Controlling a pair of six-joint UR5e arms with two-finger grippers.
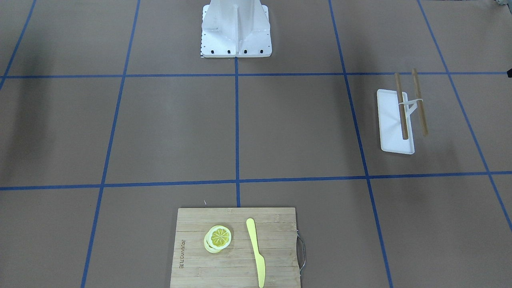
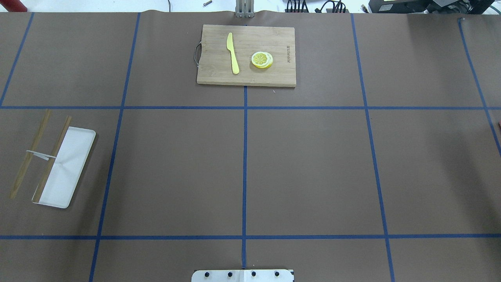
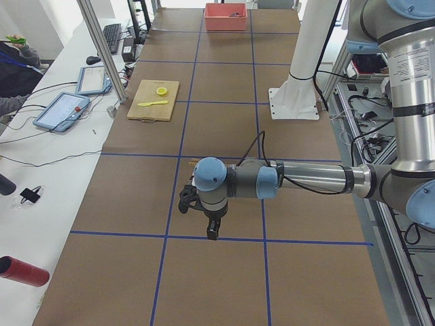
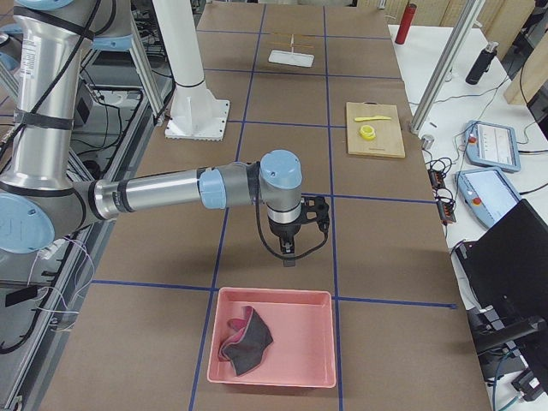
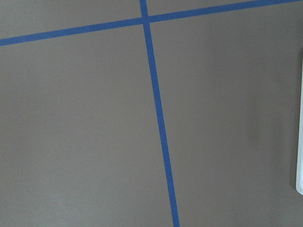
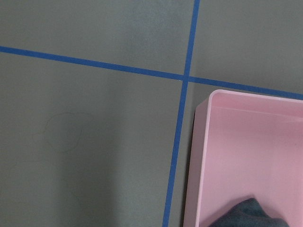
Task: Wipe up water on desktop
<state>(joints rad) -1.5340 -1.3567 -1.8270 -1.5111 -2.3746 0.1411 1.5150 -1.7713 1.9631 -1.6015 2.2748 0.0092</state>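
Matte brown, blue-taped surface spans the front view, carrying a bamboo cutting board. Left side view: left pincer hangs over it; open or closed, I cannot tell. Right side view: right pincer, likewise unclear, near a pink plastic bin.

- A board lay at the bench's far middle, bearing a yellow knife and lemon slices.
- A white tray sat at left, one stick on its edge, a second stick just beside.
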